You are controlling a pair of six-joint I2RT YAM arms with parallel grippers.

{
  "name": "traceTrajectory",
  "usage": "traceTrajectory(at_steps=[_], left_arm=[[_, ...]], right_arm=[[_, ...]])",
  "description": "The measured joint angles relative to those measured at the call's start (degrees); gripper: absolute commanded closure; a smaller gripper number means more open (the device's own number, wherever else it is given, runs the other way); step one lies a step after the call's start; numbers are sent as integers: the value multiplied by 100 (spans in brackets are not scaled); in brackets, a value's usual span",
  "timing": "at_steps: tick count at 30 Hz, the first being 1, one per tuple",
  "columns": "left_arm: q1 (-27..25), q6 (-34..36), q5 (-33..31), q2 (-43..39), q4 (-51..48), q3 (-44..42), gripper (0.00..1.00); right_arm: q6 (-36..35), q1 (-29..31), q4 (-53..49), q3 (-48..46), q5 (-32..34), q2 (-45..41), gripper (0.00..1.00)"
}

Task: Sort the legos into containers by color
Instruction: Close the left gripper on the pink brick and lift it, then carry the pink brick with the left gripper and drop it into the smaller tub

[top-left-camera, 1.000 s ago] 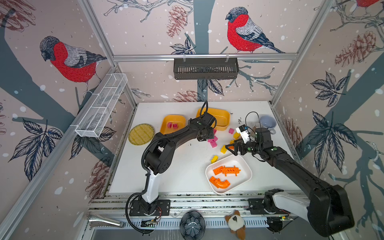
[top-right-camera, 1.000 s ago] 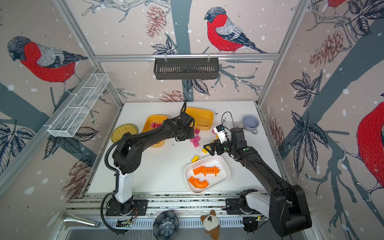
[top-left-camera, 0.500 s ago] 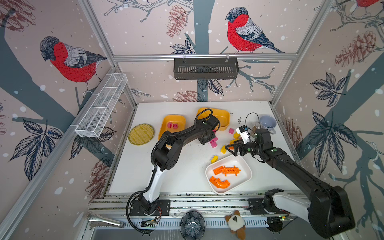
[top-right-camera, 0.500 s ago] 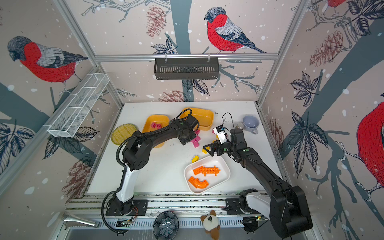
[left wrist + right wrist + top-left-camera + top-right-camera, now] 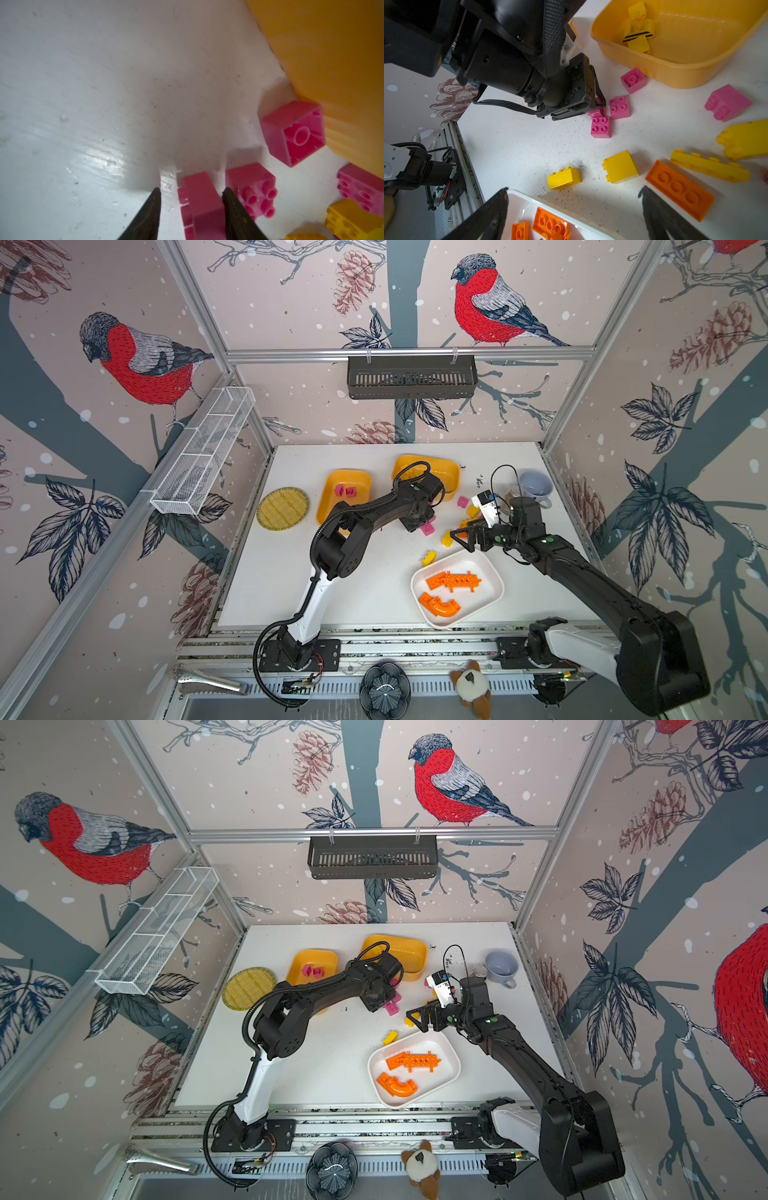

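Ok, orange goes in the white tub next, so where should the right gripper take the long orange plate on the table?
Take the orange plate across its narrow width at mid-length, coming straight down. It lies flat and low, probably too long to span endwise. The yellow bar lies close to one long side, so a finger may have to slip between them.

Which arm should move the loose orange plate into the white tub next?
Right. The right gripper is open and empty, with the orange plate beside one fingertip and the white tub close by. The left gripper is occupied, its jaws straddling a pink brick.
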Motion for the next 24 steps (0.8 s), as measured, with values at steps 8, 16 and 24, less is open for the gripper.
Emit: traceTrajectory(at_steps=[8,16,24], left_arm=[[-11,-9,-7,33,-74,-13,75],[-2,269,-125,-133,-197,11,79],[267,1390,-632,-763,-424,402,79]], right_arm=[[0,0,0,-42,17,-48,1],[0,0,0,-63,44,-101,1],[-15,-11,-9,50,61,-52,1]])
